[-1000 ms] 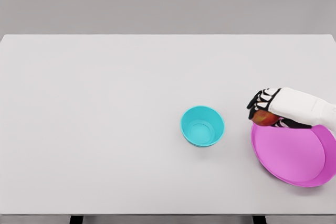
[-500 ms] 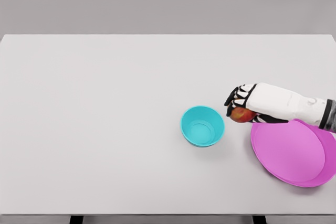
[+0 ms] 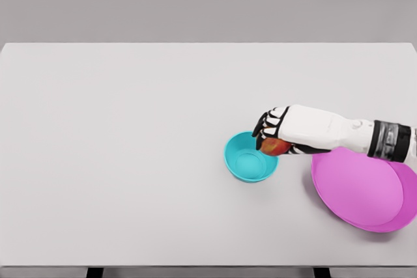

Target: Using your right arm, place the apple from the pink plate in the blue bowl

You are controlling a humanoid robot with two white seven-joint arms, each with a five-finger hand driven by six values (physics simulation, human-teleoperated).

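Note:
My right hand [image 3: 272, 136] reaches in from the right edge, its fingers curled around a red apple [image 3: 275, 146]. Hand and apple hang over the right rim of the blue bowl [image 3: 245, 161], which stands near the table's middle. The bowl's inside looks bare. The pink plate [image 3: 361, 190] lies at the right, with nothing on it, partly under my forearm. My left arm does not show.
The white table [image 3: 130, 148] spreads wide to the left and behind the bowl. Its front edge runs along the bottom of the head view, and the plate sits close to its right edge.
My right hand has carried the apple leftward from above the plate's far-left rim to over the bowl's right rim. Plate and bowl have stayed put.

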